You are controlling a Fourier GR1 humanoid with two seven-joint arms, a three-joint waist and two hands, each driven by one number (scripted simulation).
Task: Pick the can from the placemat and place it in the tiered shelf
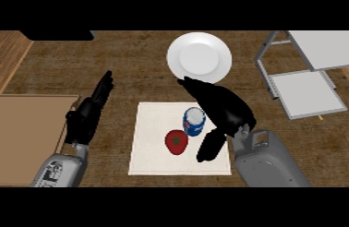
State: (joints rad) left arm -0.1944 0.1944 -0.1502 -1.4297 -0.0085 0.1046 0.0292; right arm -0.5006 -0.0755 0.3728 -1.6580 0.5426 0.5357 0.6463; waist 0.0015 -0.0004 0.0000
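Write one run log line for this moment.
phase: reaching | right robot hand: open beside can | can: on placemat | left robot hand: resting

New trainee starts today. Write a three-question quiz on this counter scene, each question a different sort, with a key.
1. True or false: the can stands on the placemat.
2. Which thing lies beside the can on the placemat? A) a red tomato B) a green pear C) a yellow banana
3. Fill in: the white plate sits on the counter beyond the placemat, and to its right stands the tiered ____.

Key:
1. True; the right hand is at the can, fingers open.
2. A, the tomato.
3. shelf. The left hand rests open at the left.
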